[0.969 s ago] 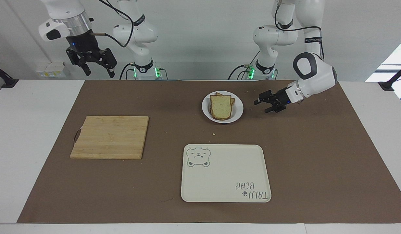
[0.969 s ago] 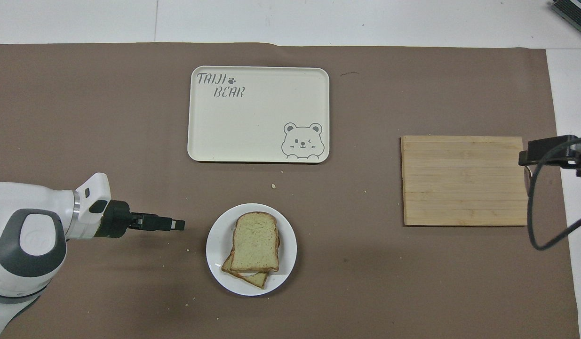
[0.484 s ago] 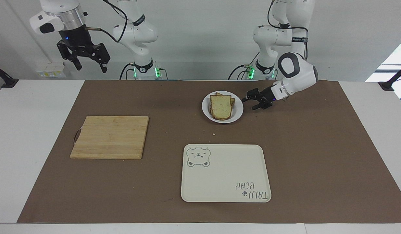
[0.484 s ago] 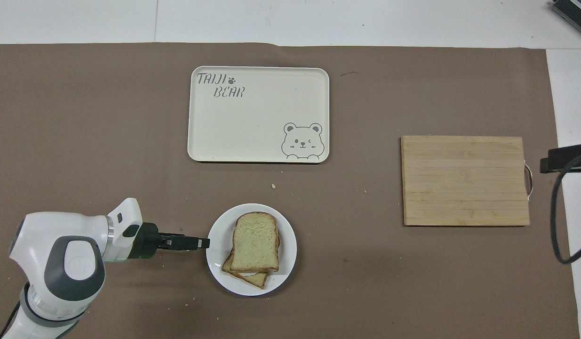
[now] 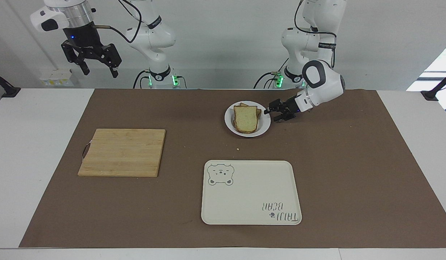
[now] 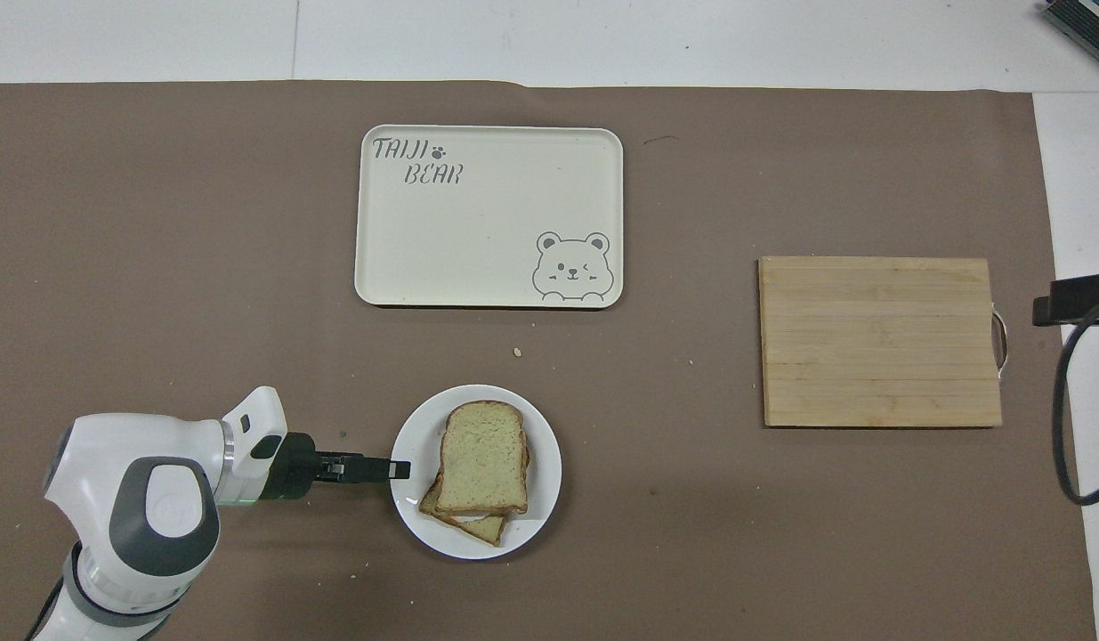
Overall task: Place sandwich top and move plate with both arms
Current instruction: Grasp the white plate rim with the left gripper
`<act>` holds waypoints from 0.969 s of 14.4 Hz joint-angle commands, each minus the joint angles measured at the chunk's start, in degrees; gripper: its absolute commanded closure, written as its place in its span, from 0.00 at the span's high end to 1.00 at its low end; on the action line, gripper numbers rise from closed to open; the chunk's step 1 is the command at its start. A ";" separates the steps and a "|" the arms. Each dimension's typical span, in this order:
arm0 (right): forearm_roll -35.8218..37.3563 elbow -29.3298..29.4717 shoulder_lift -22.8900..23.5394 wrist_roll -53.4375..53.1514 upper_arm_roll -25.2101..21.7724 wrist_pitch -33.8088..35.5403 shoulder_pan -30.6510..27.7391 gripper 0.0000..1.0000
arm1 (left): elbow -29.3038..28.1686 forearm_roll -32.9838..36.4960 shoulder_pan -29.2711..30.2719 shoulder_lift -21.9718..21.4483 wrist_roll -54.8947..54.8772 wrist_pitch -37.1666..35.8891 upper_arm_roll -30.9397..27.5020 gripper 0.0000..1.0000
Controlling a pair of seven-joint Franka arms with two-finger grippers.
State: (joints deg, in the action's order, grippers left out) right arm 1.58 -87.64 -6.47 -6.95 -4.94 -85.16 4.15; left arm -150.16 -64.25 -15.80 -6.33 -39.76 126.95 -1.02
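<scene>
The sandwich top (image 5: 245, 118) (image 6: 482, 454), a pale slice with a brown crust, lies on another slice on the small white plate (image 5: 265, 124) (image 6: 545, 482), which sits close to the robots. My left gripper (image 5: 272, 113) (image 6: 398, 467) reaches in low and sideways at the plate's rim on the left arm's side. It is open, with its tips around the rim's edge. My right gripper (image 5: 94, 68) hangs open high in the air, over the right arm's end of the table.
A cream bear-print tray (image 5: 244, 195) (image 6: 487, 223) lies farther from the robots than the plate. A wooden cutting board (image 5: 123, 151) (image 6: 878, 343) sits toward the right arm's end. A brown mat covers the table, with crumbs near the plate.
My left gripper has come down and in through the air from beside the plate to its rim, and its jaws have narrowed. The right gripper rose and drew back toward its end.
</scene>
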 commanded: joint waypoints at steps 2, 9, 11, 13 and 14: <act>-0.52 0.45 -0.30 1.68 0.19 1.14 -0.38 1.00 | -0.66 -7.46 -1.61 4.66 -10.06 1.90 -0.74 0.45; -0.52 0.45 -0.30 1.59 0.54 1.31 -0.29 1.00 | 1.97 -8.44 0.58 4.93 -9.72 -2.66 -1.00 0.00; -0.52 0.54 -0.30 1.59 0.28 1.32 -0.37 1.00 | 3.19 -8.44 3.74 5.28 -9.63 -6.69 -1.00 0.00; -0.52 0.54 -0.30 1.59 0.19 1.40 -0.38 1.00 | 4.95 -8.44 6.47 6.15 -9.28 -10.04 -1.09 0.00; -0.52 0.54 -0.30 1.59 0.19 1.40 -0.38 1.00 | 6.01 -8.44 7.35 6.42 -8.76 -11.53 -1.09 0.00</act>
State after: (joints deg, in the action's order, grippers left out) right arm 1.56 -87.58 -6.47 -6.95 -4.70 -84.99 4.17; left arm -146.85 -71.48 -10.96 -1.14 -48.58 119.82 -1.94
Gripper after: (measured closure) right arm 0.000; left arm 0.934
